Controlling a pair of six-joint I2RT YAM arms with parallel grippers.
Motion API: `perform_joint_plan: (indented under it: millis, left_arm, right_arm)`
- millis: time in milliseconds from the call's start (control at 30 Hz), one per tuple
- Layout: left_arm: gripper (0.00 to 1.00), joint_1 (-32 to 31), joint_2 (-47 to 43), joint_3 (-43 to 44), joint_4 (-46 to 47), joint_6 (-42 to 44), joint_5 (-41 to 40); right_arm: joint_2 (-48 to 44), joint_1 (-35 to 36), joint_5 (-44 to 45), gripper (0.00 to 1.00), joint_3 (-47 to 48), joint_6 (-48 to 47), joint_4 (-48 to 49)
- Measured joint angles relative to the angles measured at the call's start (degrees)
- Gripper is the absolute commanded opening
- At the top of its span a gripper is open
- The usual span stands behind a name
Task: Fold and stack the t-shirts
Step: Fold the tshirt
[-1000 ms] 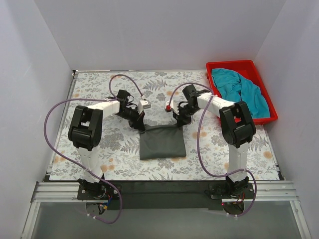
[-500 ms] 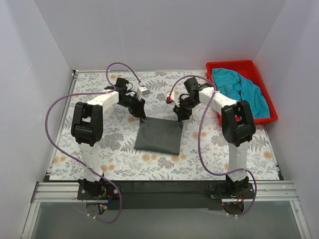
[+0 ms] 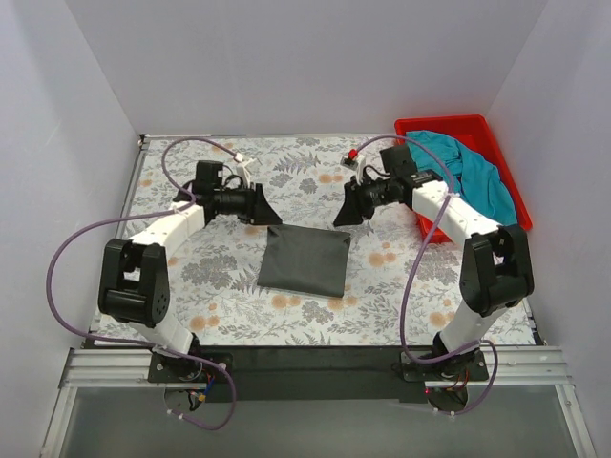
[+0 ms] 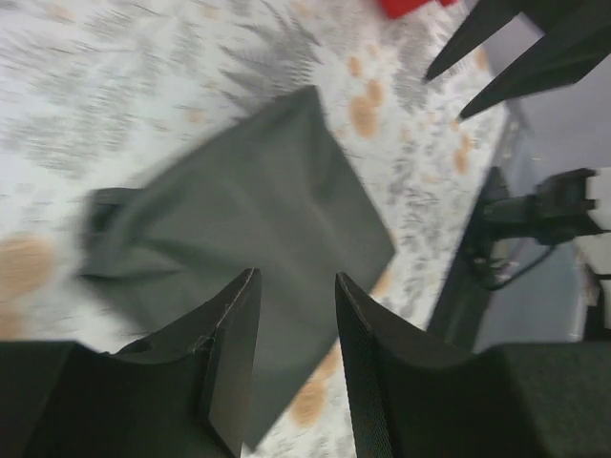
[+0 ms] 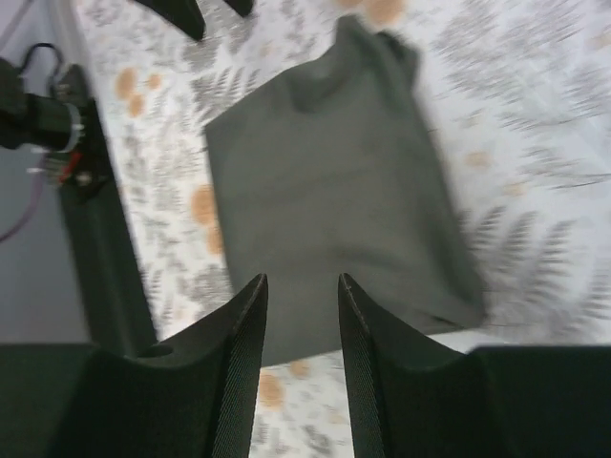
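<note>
The dark charcoal t-shirt (image 3: 305, 260) lies folded into a flat rectangle at the middle of the table; it also shows in the left wrist view (image 4: 248, 200) and the right wrist view (image 5: 334, 200). The teal-blue t-shirt (image 3: 468, 172) is bunched in the red bin (image 3: 449, 125) at the back right. My left gripper (image 3: 267, 212) is open and empty, raised above the table behind the folded shirt's far left corner. My right gripper (image 3: 346, 215) is open and empty, raised behind the shirt's far right corner. Neither touches the cloth.
The table wears a floral cloth (image 3: 191, 277). White walls close in the left, back and right sides. Purple cables (image 3: 67, 258) loop off both arms. The black arm-mount rail (image 3: 305, 358) runs along the near edge.
Both grippers have let go of the charcoal shirt's far edge and pulled up and slightly back. The shirt now lies flat, folded. Both arms have swung wider apart.
</note>
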Motion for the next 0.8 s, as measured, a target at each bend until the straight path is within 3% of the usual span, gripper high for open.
perform_joint_plan:
  millis: [133,300,633,800]
  left_arm:
    - [0.36,-5.6,-0.8,-8.0,8.2,-11.2,1.5]
    - [0.36,-6.1,7.5,-10.8,13.6,-19.4,0.4]
    - [0.36,-0.8,20.8,-3.3,19.9,-25.6,-0.3]
    - [0.37,4.4,22.5,1.2,20.7,-28.2,-0.1]
  right_arm:
    - [0.2,3.1,-4.4,0.39,-8.1,12.2,7.8]
    - [8.1,2.7,-4.4,0.37,-10.9,17.9,12.1]
    - [18.8,-4.2,-4.8,0.36,-8.9,18.2,13.9]
    - [20.3,-5.1,-3.8,0.42,-4.8,18.3,14.2]
